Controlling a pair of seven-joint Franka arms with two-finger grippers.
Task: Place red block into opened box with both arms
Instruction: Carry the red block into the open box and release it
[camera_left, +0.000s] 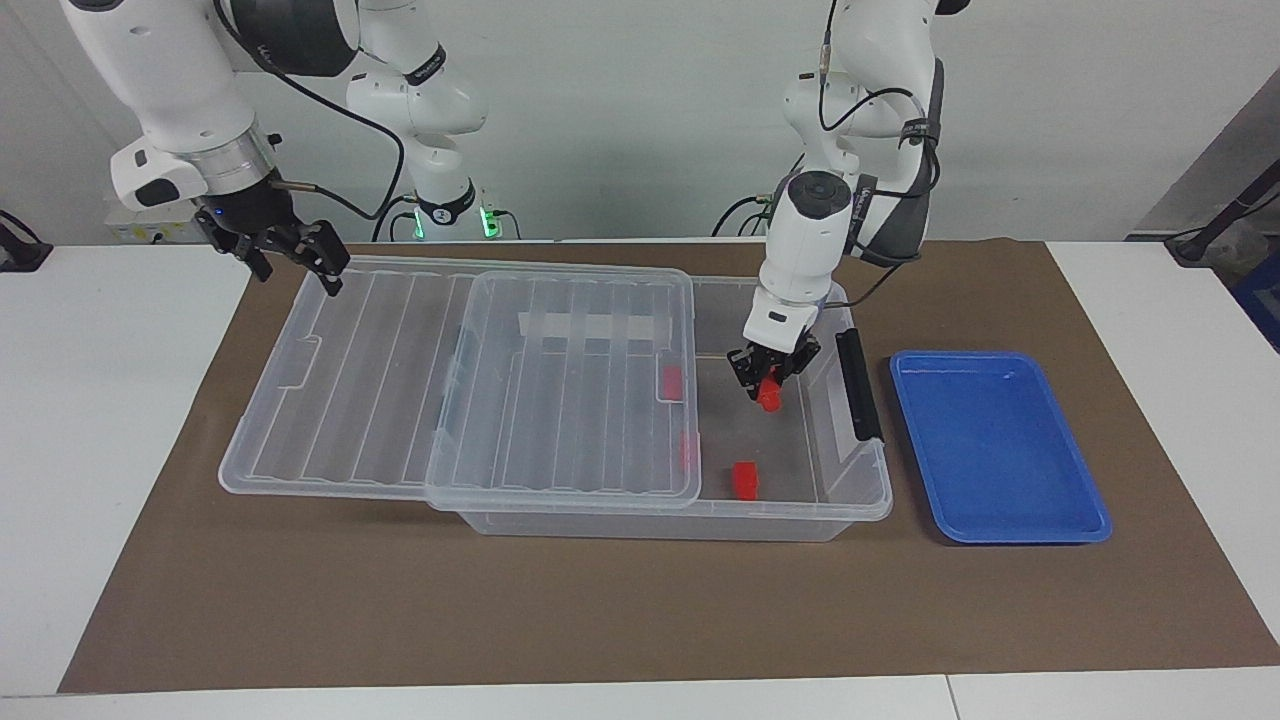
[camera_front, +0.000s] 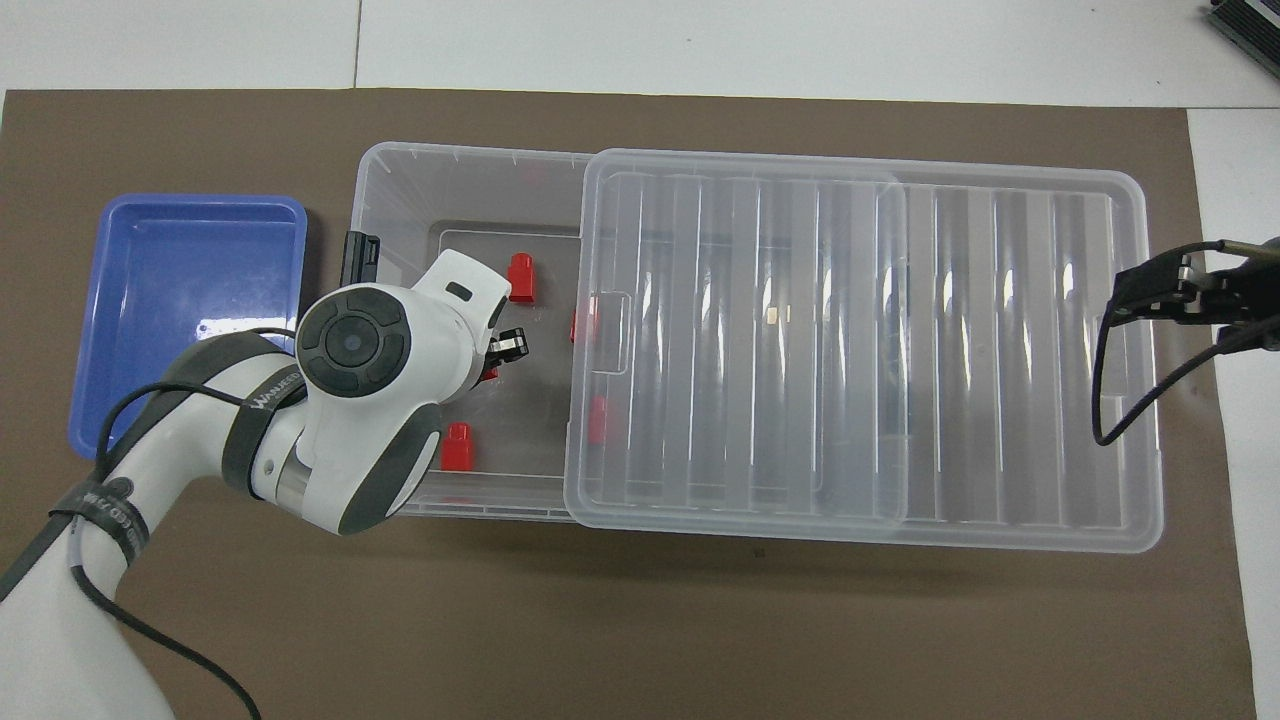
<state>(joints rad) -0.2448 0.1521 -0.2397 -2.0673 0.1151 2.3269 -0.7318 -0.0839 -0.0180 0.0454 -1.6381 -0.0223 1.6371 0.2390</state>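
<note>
A white table (camera_left: 120, 420) under a plain pale wall carries a brown mat (camera_left: 600, 600), and on the mat stands the box (camera_left: 870, 500), clear plastic, with its ribbed lid (camera_left: 400, 400) slid toward the right arm's end so that the part of the box toward the left arm's end lies uncovered. Just beside that end sits a shallow blue tray (camera_left: 1000, 450). The left arm (camera_left: 810, 230) reaches down into the uncovered part, and its left gripper (camera_left: 767, 385) is clamped on the red block (camera_left: 768, 397), which hangs out below the fingertips, its long axis roughly upright, over the floor of the box. The overhead view hides nearly all of this block under the wrist. Other red blocks (camera_front: 519, 277) lie on the box floor, two in the clear and two half seen under the lid's edge. The right gripper (camera_left: 318, 262) hovers with its jaws spread over the middle of the lid's edge at the right arm's end.
</note>
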